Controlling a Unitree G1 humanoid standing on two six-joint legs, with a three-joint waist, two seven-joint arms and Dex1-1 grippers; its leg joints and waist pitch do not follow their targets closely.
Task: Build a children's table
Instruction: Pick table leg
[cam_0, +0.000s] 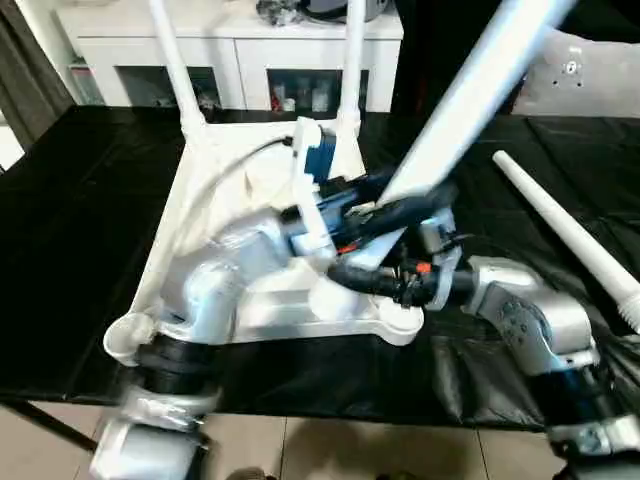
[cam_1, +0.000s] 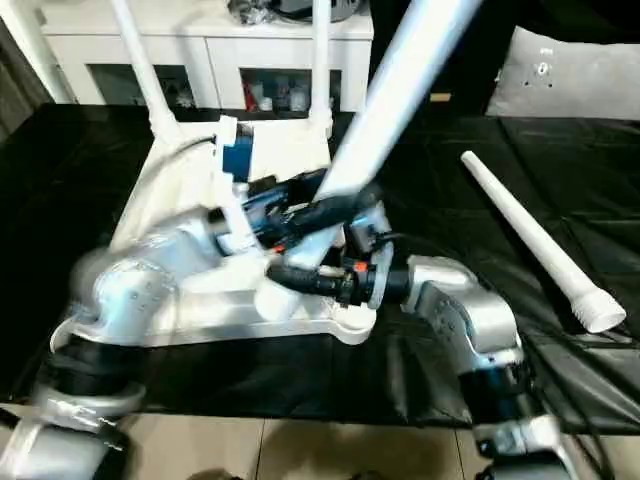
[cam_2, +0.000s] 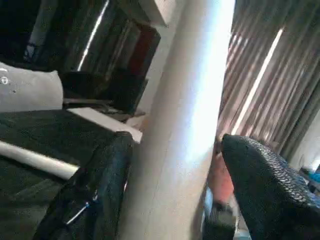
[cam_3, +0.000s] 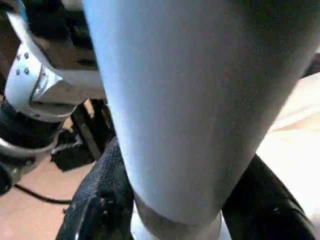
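the children's table (cam_0: 240, 200) lies upside down on a black-covered work surface (cam_0: 80, 220), its ribbed underside facing up, and it serves here as the landmark. two white legs (cam_0: 172, 55) already stand upright in the two corner sockets on the far side of the table, toward a white cabinet (cam_0: 230, 60) with glass doors that sits beyond it. a third leg (cam_0: 480, 90) is held at a slant with its lower end free in the air to the left of the near right corner socket (cam_0: 400, 322) of the table, leaning up and away to the right. a fourth leg (cam_0: 570, 235) lies loose on the black surface well to the right of the table, its wider end nearer the robot. the near left corner socket (cam_0: 128, 340) of the table holds no leg.

both silver forearms reach in over the near edge of the table and meet at the slanted leg. the right gripper (cam_3: 175, 200) is clamped on that leg low down, just above its free lower end, with a black finger pressed against each side of it (the wrist view shows the white shaft wedged tight between the two pads). the left gripper (cam_2: 175, 175) sits a little higher on the same leg; its fingers (cam_2: 265, 180) straddle the shaft, one close against it and the other standing off with a visible gap, so the jaws are spread around the leg rather than squeezing it. a white cable (cam_0: 225, 165) trails across the table's underside toward the left wrist.
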